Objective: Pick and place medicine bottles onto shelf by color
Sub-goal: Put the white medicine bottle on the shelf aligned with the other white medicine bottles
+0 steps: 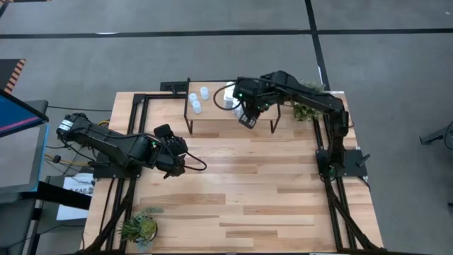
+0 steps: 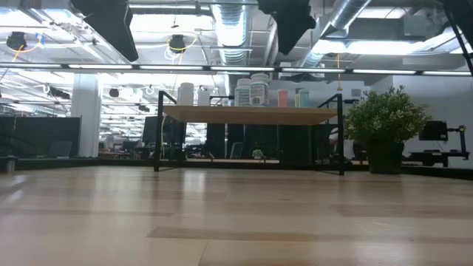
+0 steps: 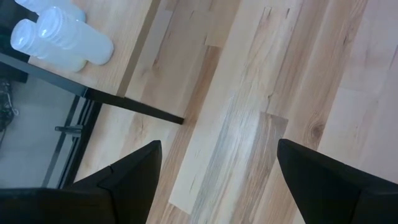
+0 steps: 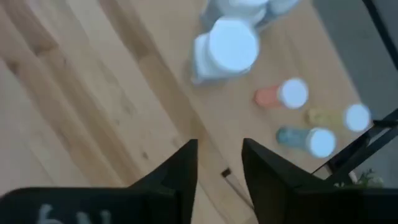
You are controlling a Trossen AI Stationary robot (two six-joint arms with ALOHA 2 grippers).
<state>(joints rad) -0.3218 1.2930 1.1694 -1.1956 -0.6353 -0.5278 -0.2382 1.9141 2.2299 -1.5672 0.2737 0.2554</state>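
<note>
We see the shelf (image 1: 212, 113) near the far edge of the table (image 1: 248, 198), its light wooden top on thin black legs, with every bottle in view standing on it. From above, three pale bottles (image 1: 196, 99) cluster at its left end, and bigger white bottles (image 1: 228, 97) stand near the middle, partly hidden by the right arm. In the low view the bottles stand upright in a row, long axes vertical: two white ones at the left, two bigger labelled ones (image 2: 251, 91) in the middle, then small pinkish and greenish ones (image 2: 292, 97). The right wrist view looks down on a big white cap (image 4: 231, 43) and three tiny bottles (image 4: 311, 118) with orange, yellowish and blue bodies beside it. The right tool (image 1: 247, 119) hangs over the shelf's front edge, fingers a narrow gap apart and holding nothing. The left tool (image 1: 173, 152) waits over the table's left side, fingers spread wide and empty. A potted plant (image 1: 304, 106) stands right of the shelf, another (image 1: 139, 227) at the near left corner. Beyond the table lies a grey floor, and an open hall with ceiling ducts.
</note>
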